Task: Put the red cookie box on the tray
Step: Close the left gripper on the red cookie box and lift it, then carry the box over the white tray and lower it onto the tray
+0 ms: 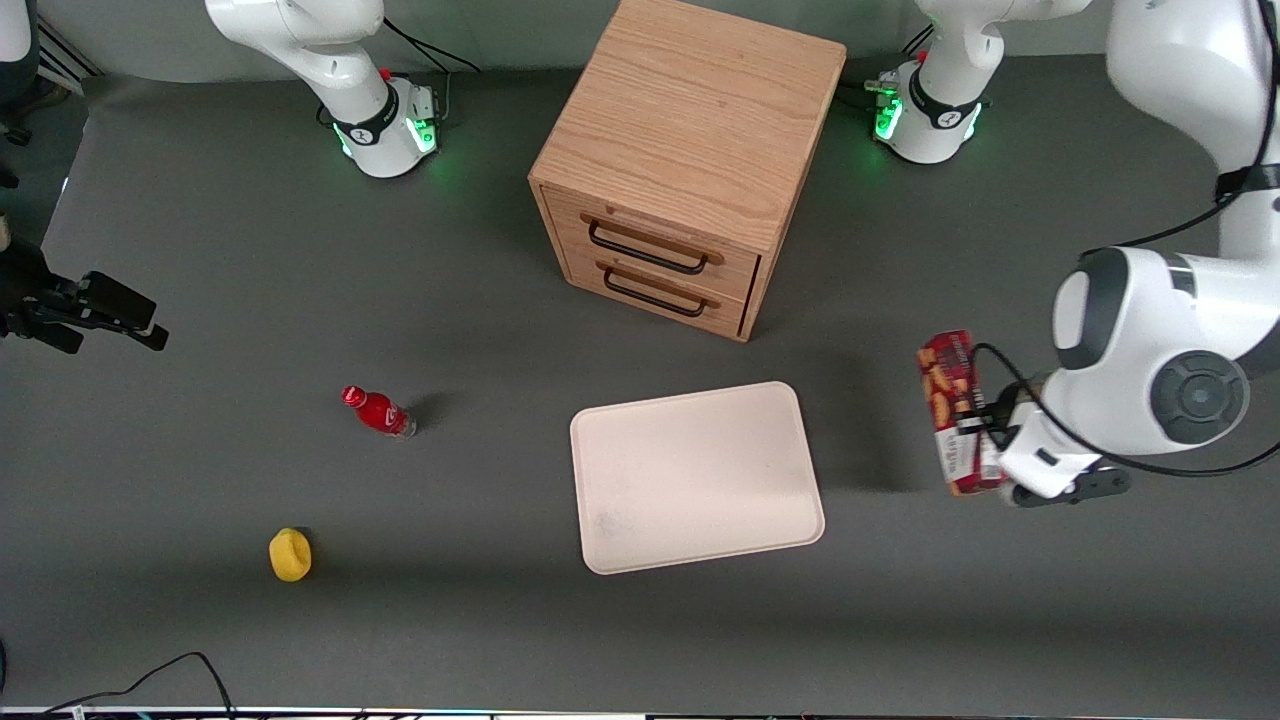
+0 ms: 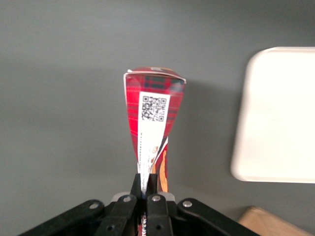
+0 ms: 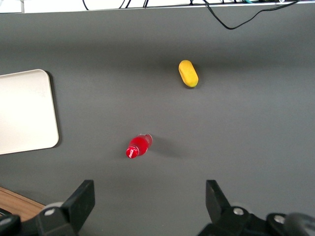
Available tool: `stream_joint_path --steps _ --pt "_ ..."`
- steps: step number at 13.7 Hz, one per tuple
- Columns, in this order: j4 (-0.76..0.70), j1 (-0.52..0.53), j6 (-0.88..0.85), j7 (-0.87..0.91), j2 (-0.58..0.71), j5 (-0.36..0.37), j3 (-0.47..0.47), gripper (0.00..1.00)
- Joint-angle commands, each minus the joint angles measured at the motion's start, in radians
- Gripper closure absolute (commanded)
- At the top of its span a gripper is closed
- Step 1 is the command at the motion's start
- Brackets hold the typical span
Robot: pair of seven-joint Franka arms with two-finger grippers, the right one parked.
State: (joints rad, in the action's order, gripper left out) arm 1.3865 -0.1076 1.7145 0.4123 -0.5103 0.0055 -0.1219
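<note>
The end effector [image 1: 985, 440] was found pinched on the red cookie box [image 1: 953, 410], gripping it near the middle of its length and holding it clear of the bench [image 1: 200, 250]. In the left wrist view the fingers [image 2: 147, 189] stood nearly pressed together on the cardboard, and the box [image 2: 153, 115] appeared squeezed thin at the grip.

Items noted, largest first:
- Wooden drawer cabinet [image 1: 690, 150]: well away from the end effector, both drawers closed, contents not visible.
- Tray [image 1: 695, 475]: near the end effector, toward the parked arm's end of the bench, nothing on it.
- Red bottle [image 1: 378, 411] and yellow object [image 1: 290, 554]: well apart from the end effector, past the tray.

Risk assessment: the grip sat near the middle of a long box, but the box could still swing or slip during transfer. The cardboard could crush further. Released short, the box would land on the tray's rim or on the bench.
</note>
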Motion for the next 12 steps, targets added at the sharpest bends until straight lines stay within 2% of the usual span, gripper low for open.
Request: stream_joint_path --steps 1,5,10,12 --pt "-0.184 -0.105 -0.030 0.161 -0.135 -0.028 0.015 1.00" --pt "-0.188 -0.204 0.106 0.269 -0.207 -0.025 0.016 1.00" --pt "-0.188 -0.247 0.192 0.287 -0.281 -0.009 0.018 1.00" --pt "-0.181 -0.253 0.253 0.289 -0.304 0.039 0.018 1.00"
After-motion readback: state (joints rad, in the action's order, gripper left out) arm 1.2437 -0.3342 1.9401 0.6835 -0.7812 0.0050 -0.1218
